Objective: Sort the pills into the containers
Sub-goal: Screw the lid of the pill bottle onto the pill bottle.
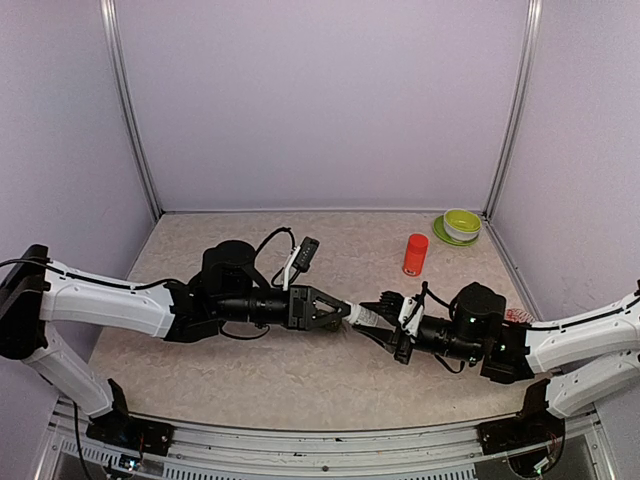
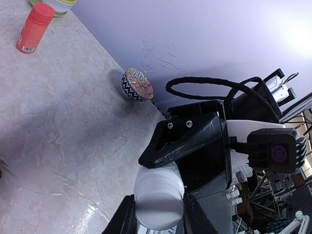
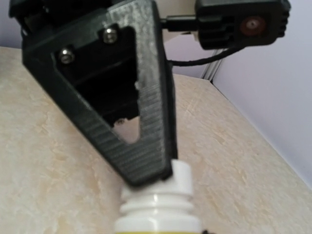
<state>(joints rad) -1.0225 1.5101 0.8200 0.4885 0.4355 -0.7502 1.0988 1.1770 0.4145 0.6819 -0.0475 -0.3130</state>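
Note:
A small bottle (image 1: 362, 316) with a white cap is held in the air between my two grippers at mid-table. My left gripper (image 1: 343, 311) is shut on its white cap (image 2: 158, 202), which sits between my two fingers. My right gripper (image 1: 378, 322) is shut on the bottle's body. In the right wrist view the bottle's white threaded neck (image 3: 157, 207) shows a yellow label edge below, and a left finger (image 3: 146, 146) presses on the cap. The right gripper (image 2: 190, 141) also shows in the left wrist view. The dark-green containers do not show clearly in any view.
A red-orange bottle (image 1: 415, 254) stands at the back right and also shows in the left wrist view (image 2: 33, 28). Green and white stacked bowls (image 1: 461, 224) sit in the far right corner. A small round patterned object (image 2: 137, 84) lies by the right wall.

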